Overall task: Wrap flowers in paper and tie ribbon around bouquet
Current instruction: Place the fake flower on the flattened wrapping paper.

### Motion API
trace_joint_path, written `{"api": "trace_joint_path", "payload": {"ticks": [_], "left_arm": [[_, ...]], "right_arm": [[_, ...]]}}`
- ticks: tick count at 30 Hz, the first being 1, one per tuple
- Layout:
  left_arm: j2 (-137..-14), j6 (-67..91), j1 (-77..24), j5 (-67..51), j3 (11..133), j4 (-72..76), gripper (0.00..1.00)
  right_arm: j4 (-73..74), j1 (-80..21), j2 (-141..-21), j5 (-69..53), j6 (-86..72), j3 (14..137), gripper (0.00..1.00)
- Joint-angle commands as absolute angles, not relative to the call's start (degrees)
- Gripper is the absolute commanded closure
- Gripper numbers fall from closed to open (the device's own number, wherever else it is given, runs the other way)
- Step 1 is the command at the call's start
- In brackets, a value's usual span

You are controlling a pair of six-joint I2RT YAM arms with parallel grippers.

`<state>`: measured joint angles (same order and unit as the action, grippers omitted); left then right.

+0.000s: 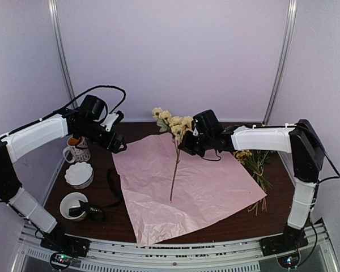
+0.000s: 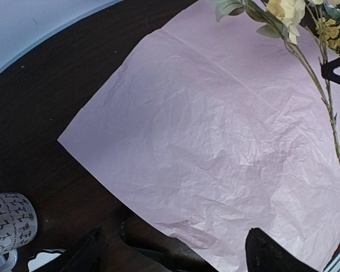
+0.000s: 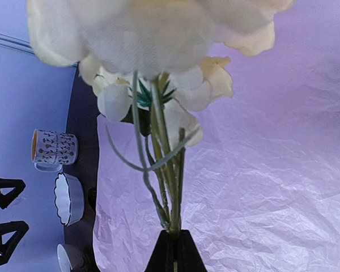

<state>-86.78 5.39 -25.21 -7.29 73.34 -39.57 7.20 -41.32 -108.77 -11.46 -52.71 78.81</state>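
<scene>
Top view: my right gripper [image 1: 184, 141] holds the flowers [image 1: 173, 120] over the paper [image 1: 187, 187], the long stem hanging toward it. The placing step is in hand; next I must lay them down diagonally.
Left wrist: my left gripper [image 2: 173, 255] hovers spread beside the paper's corner (touching nothing).
Right wrist: jaws pressed together, pinching the stems.

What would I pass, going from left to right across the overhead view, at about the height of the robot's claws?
Patterned mug → left claw, open → held flowers → loose flower bunch lying at the right.
</scene>
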Motion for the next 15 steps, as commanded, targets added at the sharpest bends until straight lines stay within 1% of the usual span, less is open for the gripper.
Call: {"api": "trace_joint_path", "payload": {"ticks": [1, 2, 3, 5, 6, 7, 9, 11, 12, 13, 15], "left_arm": [[-85.07, 4.07, -25.4, -7.0, 72.88, -38.96, 0.13], [-85.15, 4.09, -25.48, -6.74, 72.86, -39.0, 0.13], [-85.16, 4.0, -25.41, -6.73, 72.86, -39.11, 0.13], [-85.16, 4.01, -25.45, -6.77, 72.87, -39.11, 0.13], [-85.16, 4.01, -25.44, -6.77, 72.86, -39.12, 0.13], [-85.17, 3.88, -25.52, -6.77, 72.86, -39.11, 0.13], [-85.2, 3.87, -25.46, -6.86, 72.87, -39.11, 0.13], [-85.33, 3.87, -25.5, -6.98, 72.86, -39.23, 0.13], [-85.34, 3.87, -25.54, -7.03, 72.94, -39.25, 0.13], [-85.34, 3.86, -25.52, -7.11, 72.96, -39.33, 0.13], [-85.3, 3.84, -25.53, -7.12, 73.04, -39.34, 0.13]], "right_arm": [[11.35, -39.73, -110.33, -16.26, -48.98, 84.32, 1.0], [12.7, -39.13, -110.48, -16.96, -47.89, 84.63, 1.0], [14.39, -38.59, -110.54, -17.78, -46.55, 85.08, 0.9], [19.26, -37.53, -109.85, -18.2, -42.13, 86.17, 0.65], [22.23, -37.14, -109.02, -17.67, -39.71, 86.92, 0.54], [25.97, -36.77, -107.89, -16.56, -36.86, 87.82, 0.47], [32.33, -35.93, -104.4, -12.31, -31.13, 89.23, 0.38], [38.92, -34.33, -100.87, -9.37, -26.0, 90.16, 0.35], [42.45, -32.97, -99.5, -8.21, -23.93, 90.34, 0.37], [47.14, -31.45, -98.16, -7.19, -22.18, 90.13, 0.42], [52.73, -27.55, -95.82, -3.47, -19.42, 88.0, 0.57]]}}
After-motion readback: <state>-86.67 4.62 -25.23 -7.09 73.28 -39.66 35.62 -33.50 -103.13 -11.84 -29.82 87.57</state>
